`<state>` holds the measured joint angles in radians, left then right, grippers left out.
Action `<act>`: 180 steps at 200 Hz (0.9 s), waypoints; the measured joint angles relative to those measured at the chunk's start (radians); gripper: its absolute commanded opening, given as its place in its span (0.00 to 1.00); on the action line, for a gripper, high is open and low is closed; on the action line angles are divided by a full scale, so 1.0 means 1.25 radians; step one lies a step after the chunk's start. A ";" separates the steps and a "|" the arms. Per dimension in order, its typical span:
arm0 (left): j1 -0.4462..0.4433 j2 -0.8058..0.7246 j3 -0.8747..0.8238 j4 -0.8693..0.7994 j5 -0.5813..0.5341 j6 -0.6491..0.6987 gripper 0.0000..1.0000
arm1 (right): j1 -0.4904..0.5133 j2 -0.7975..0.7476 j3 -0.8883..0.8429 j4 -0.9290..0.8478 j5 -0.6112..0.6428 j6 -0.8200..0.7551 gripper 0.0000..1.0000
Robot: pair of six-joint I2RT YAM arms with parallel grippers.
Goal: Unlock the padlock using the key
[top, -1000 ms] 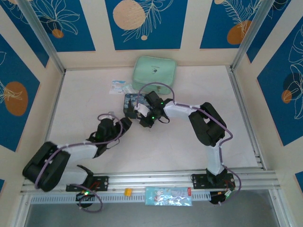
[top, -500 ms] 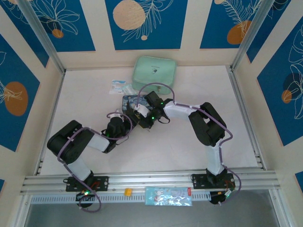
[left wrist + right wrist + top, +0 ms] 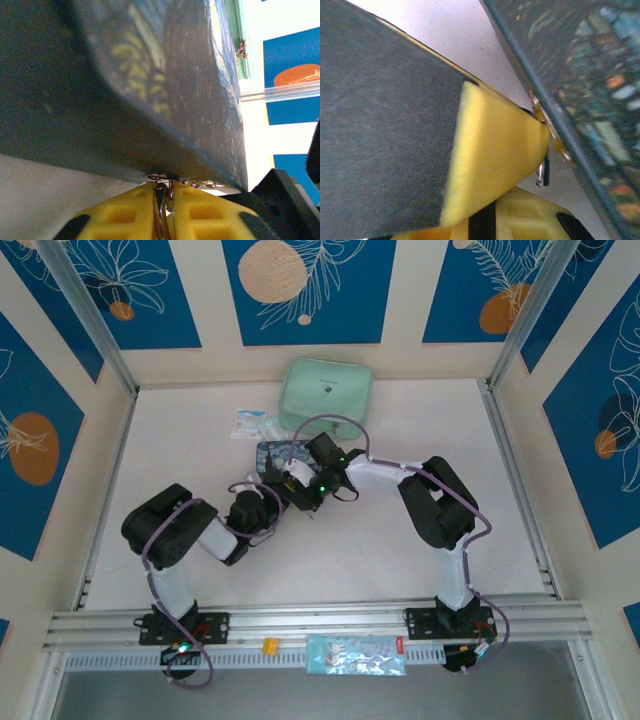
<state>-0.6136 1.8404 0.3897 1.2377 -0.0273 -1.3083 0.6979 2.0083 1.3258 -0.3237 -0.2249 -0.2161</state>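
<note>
Seen from above, a white table (image 3: 520, 490) holds a dark blue painted tin (image 3: 275, 452) near its middle. Two robot arms reach in from the near edge, and both meet at the tin's near side.

The left claw (image 3: 270, 497) sits just in front of the tin's near-left corner. In its wrist camera, the left claw (image 3: 162, 192) has its two yellow fingers (image 3: 200, 215) pressed together, clenched on the key (image 3: 159, 202). The key is a thin silvery strip standing upright between the pads. Its top end, with a small ring, touches the lower edge of the tin (image 3: 150, 75), which towers over the claw.

The right claw (image 3: 288, 476) lies against the near edge of the tin, just right of the left claw. In its wrist camera, a yellow finger (image 3: 495, 150) points toward the edge of the tin (image 3: 590, 75). The padlock (image 3: 544, 174) is a tiny dark piece with a silvery loop. It hangs at that edge, just beside the fingertip. I cannot tell whether this claw is clenched or released.

Behind the tin lies a pale green pouch (image 3: 326, 392). To the left of the pouch and behind the tin lie small white-and-blue packets (image 3: 252, 425).
</note>
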 measured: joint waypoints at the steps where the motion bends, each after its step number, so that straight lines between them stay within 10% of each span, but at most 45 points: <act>1: 0.000 0.001 0.000 0.002 0.000 -0.001 0.04 | 0.000 0.000 0.000 0.000 0.000 0.000 0.00; 34: 0.000 0.018 -0.005 0.039 0.000 -0.027 0.00 | 0.000 0.000 -0.003 0.002 0.006 0.007 0.04; 74: 0.000 0.023 -0.011 0.050 -0.012 -0.029 0.00 | 0.005 -0.023 -0.006 -0.035 0.003 0.053 0.62; 180: -0.002 0.026 -0.041 0.089 -0.042 -0.023 0.00 | -0.092 -0.174 -0.013 -0.087 0.084 0.443 0.74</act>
<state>-0.6159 1.8732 0.3382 1.3491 -0.0803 -1.3365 0.5827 1.7912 1.3098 -0.4320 -0.1200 0.3370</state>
